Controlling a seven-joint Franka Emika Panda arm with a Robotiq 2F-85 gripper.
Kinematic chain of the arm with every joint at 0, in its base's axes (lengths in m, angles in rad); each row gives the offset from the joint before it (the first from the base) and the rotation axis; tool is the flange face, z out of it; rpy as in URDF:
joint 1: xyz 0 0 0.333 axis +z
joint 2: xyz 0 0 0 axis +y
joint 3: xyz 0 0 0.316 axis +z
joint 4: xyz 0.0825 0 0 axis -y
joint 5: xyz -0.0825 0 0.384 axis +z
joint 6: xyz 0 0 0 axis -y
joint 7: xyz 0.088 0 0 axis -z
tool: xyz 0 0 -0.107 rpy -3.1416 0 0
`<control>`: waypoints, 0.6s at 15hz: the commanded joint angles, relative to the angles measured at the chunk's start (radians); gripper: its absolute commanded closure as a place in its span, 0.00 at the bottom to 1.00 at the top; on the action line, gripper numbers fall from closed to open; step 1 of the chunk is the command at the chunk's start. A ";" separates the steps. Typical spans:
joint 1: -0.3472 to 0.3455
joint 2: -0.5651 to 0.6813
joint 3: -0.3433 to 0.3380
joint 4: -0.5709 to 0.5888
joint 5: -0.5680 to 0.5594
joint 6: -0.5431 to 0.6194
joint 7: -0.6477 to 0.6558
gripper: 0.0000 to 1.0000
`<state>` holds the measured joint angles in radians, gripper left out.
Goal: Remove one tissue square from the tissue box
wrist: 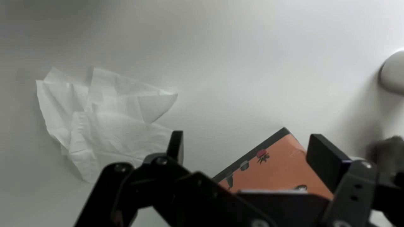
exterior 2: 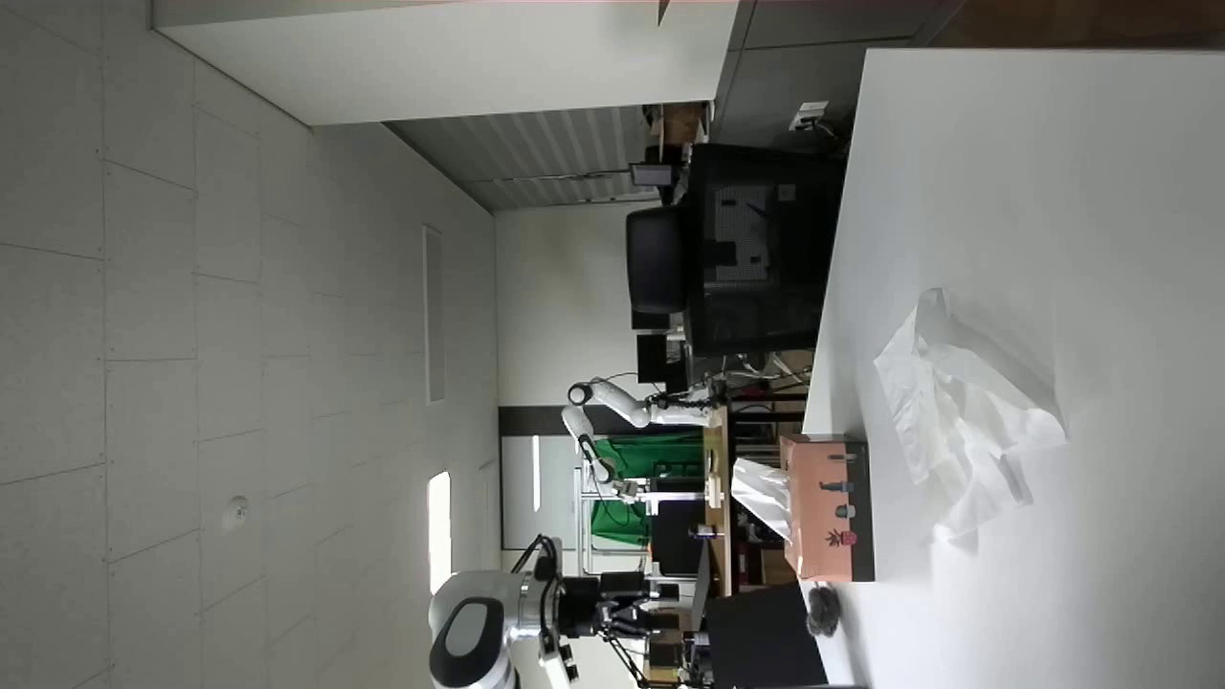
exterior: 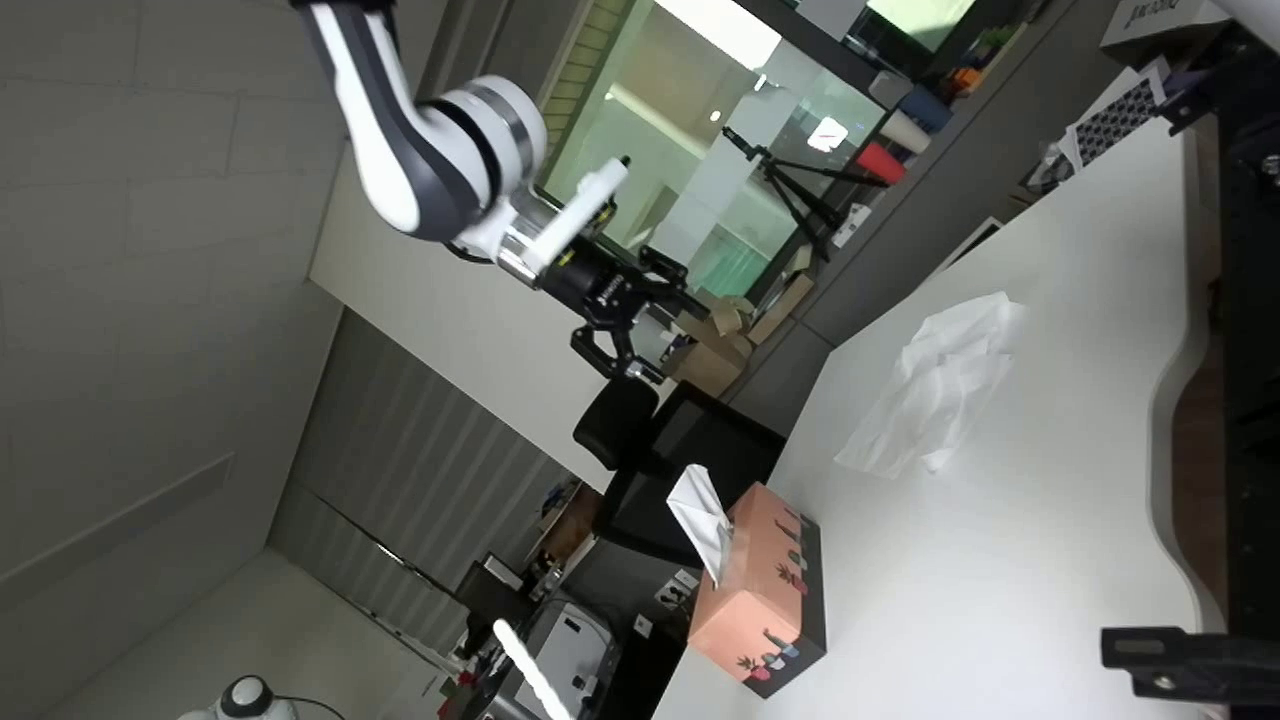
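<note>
The tissue box is orange with a dark base and printed potted plants. It stands on the white table in both exterior views and shows partly in the wrist view. A white tissue sticks up from its top slot, also in an exterior view; the gripper mostly hides it in the wrist view. A crumpled loose tissue lies on the table apart from the box, at left in the wrist view. My gripper is open and empty, well above the table and box.
The white table carries the box and loose tissue. A dark fuzzy object lies beside the box, also at the right in the wrist view. A rounded white object is at the right edge. A black chair stands behind the table.
</note>
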<state>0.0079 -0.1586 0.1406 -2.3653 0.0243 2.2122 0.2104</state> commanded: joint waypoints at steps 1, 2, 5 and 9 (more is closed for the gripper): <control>-0.010 0.242 -0.047 0.211 -0.022 0.080 0.053 0.00; -0.007 0.301 -0.060 0.262 -0.025 0.121 0.094 0.00; 0.026 0.456 -0.105 0.414 -0.047 0.229 0.236 0.00; 0.095 0.629 -0.166 0.636 -0.012 0.202 0.419 0.00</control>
<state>0.0458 0.3457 0.0232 -1.9172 0.0000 2.4843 0.4808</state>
